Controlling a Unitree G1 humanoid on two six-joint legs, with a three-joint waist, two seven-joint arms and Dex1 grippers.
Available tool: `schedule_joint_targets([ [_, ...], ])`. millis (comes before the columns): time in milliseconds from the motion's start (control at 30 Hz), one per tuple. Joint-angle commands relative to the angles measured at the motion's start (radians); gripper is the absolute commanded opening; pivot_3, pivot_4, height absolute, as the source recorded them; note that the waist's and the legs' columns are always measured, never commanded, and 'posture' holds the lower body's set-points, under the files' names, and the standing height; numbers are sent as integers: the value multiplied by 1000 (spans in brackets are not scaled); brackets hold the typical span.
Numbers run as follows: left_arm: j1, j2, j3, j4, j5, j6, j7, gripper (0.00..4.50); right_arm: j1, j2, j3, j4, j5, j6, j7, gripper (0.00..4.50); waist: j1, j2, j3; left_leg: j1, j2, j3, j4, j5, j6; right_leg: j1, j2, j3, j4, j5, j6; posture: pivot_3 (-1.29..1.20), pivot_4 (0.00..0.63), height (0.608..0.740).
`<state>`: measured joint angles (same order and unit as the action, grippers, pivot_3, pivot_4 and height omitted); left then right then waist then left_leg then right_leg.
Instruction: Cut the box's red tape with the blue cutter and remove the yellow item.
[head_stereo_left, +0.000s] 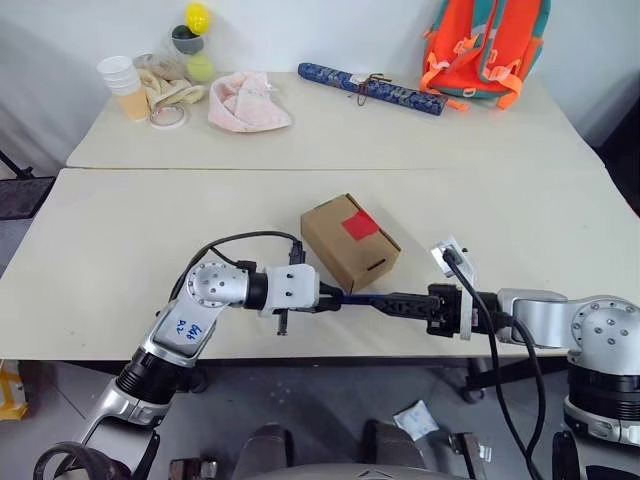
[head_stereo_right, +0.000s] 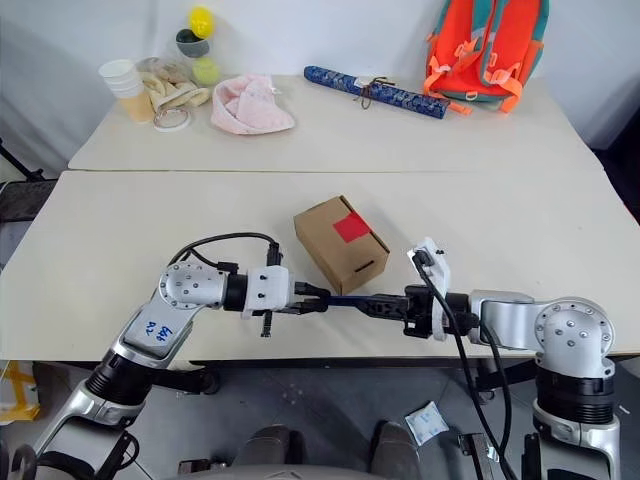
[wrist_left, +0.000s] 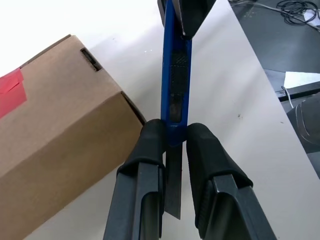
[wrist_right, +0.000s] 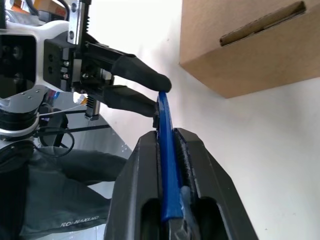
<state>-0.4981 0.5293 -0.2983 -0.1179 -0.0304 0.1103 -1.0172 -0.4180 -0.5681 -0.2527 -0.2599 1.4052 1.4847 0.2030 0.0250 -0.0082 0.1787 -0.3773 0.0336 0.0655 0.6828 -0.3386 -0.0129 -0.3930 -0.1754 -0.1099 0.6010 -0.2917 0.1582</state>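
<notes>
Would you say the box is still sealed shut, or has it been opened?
Sealed. The box has its flaps down flat, and the red tape lies whole across the top seam.
</notes>
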Motion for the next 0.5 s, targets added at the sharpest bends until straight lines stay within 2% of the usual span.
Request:
schedule_joint_targets([
  [33, -6, -1, 1, -39, -7, -7, 2, 406, 9, -22, 5, -3, 8, -20, 1, 106, 0, 0, 0, 0, 0, 0, 0, 0, 0, 0, 0, 0, 0, 0, 0, 0, 150, 740],
  [267, 3, 7, 11, -47, -39, 11, -20, 406, 17, -46, 18, 0, 12, -29, 20, 106, 0, 0, 0, 0, 0, 0, 0, 0, 0, 0, 0, 0, 0, 0, 0, 0, 150, 740],
  [400, 12, 8, 64, -74, -111, 82, -22, 1712, 28, -79, 17, -15, 33, -27, 39, 106, 0, 0, 0, -1, 0, 0, 0, 0, 0, 0, 0, 0, 0, 0, 0, 0, 150, 740],
  [500, 38, 38, 161, -105, -243, 168, -58, 2584, 60, -149, -18, -44, 100, -22, 60, 106, 0, 0, 0, -1, 0, 0, 0, 0, 0, 0, 0, 0, 0, 0, 0, 0, 150, 740],
])
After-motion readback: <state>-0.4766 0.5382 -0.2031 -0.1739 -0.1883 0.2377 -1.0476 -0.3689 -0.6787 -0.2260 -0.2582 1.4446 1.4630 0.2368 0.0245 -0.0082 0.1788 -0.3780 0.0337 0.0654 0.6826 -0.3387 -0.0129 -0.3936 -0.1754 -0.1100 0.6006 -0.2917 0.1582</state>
